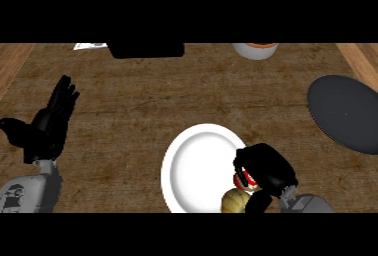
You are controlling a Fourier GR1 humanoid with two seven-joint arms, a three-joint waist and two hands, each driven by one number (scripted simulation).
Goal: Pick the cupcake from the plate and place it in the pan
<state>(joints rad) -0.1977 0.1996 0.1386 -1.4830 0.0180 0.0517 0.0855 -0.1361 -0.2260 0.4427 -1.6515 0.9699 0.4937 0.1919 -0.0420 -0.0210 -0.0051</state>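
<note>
My right hand is curled over the cupcake, fingers and thumb closing around it at the lower right edge of the white plate. I judge the grasp made but the lift not yet done. The pan lies well apart to the right, so carrying and placing remain. My left hand rests open at the left, fingers straight.

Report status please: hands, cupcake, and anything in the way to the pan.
Left hand open, resting at left. Right hand curled round cupcake, at lower right of plate. Pan to the right; nothing seen between.
</note>
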